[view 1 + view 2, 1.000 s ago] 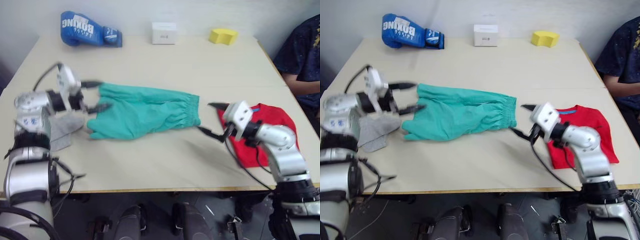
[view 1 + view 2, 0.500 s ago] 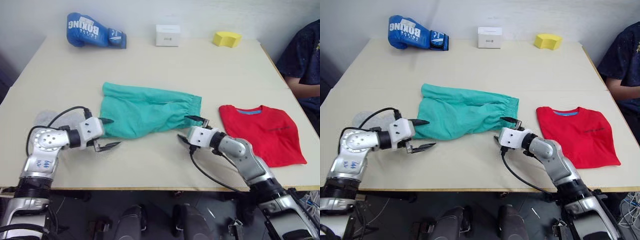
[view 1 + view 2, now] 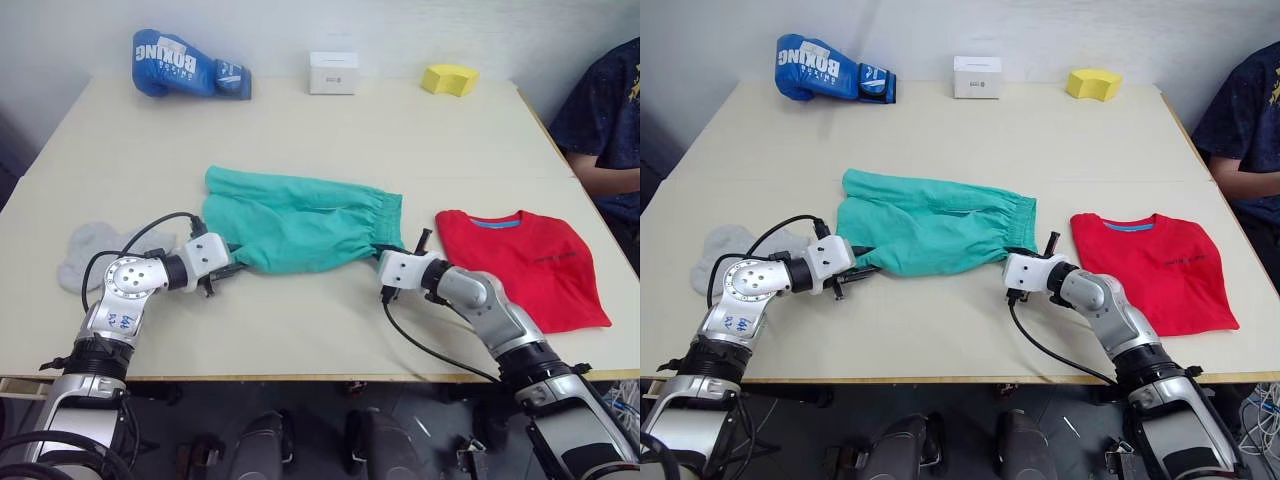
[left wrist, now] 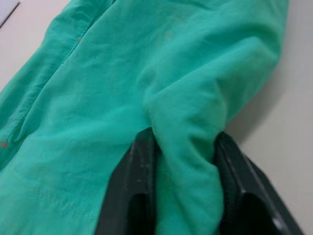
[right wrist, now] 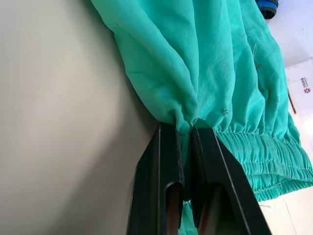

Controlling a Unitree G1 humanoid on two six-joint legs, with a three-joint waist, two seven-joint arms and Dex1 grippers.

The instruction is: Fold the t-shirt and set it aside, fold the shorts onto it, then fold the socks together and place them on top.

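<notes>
The red t-shirt point(image 3: 525, 262) lies folded on the right. The left gripper point(image 4: 183, 171) and right gripper point(image 5: 187, 147) each pinch the near edge of the green shorts point(image 3: 295, 222), mid-table. The 2 socks point(image 3: 95, 250) wait on the left, not folded.

The teal cloth shorts point(image 3: 930, 222) are spread at the middle of the beige table point(image 3: 970, 135), with the waistband toward the right. The folded red t-shirt point(image 3: 1155, 268) is laid to their right, apart from them, near the table's right edge, where a person in a dark sleeve point(image 3: 1245, 120) is seated. The light grey socks point(image 3: 725, 250) are found to the left of the shorts. Along the far edge, a blue boxing glove point(image 3: 830, 67), a small white box point(image 3: 977, 76) and a yellow foam block point(image 3: 1092, 82) are ranged from left to right.

The left gripper point(image 3: 855, 272) is set at the shorts' near left corner, the right gripper point(image 3: 1028, 262) at their near right corner.
</notes>
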